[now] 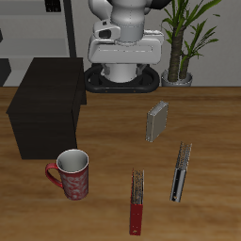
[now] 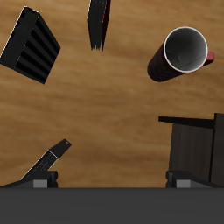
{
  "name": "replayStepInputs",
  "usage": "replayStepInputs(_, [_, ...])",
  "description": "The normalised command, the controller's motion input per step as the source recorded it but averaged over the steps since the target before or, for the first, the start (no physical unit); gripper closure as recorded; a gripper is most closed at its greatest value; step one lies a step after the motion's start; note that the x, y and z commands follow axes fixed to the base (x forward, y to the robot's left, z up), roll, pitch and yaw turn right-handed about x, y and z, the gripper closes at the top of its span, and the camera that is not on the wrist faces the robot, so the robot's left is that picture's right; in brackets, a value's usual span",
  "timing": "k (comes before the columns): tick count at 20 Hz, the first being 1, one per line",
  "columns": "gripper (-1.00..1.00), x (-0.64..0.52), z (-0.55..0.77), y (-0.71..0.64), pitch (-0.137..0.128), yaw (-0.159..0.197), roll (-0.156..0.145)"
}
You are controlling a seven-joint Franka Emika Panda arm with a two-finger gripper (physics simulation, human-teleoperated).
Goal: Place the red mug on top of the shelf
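The red mug [image 1: 73, 175] with a pale speckled pattern stands upright on the wooden table near the front edge, its handle pointing away from the books. It stands in front of the shelf [image 1: 47, 104], a black-brown boxy cabinet with a flat bare top. In the wrist view the mug [image 2: 182, 52] shows from above with its light rim, and an edge of the shelf [image 2: 197, 144] shows too. My gripper [image 1: 122, 45] hangs high at the back of the table near the robot's base, far from the mug. In the wrist view the gripper [image 2: 112, 182] is open and empty.
A grey book [image 1: 157, 121] stands upright mid-table. A black-and-white book [image 1: 180, 172] and a red book [image 1: 137, 201] stand nearer the front edge beside the mug. A potted plant [image 1: 188, 38] and a grey rack [image 1: 38, 28] stand behind the table.
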Motion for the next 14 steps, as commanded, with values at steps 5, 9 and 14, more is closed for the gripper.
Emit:
replayStepInputs(5, [-1.00, 0.24, 0.13, -0.24, -0.053, 0.062, -0.004])
replayStepInputs(9, [-1.00, 0.24, -0.06, -0.14, 0.031, -0.022, 0.038])
replayStepInputs(14, [-1.00, 0.36, -0.06, -0.24, -0.004, 0.008, 0.026])
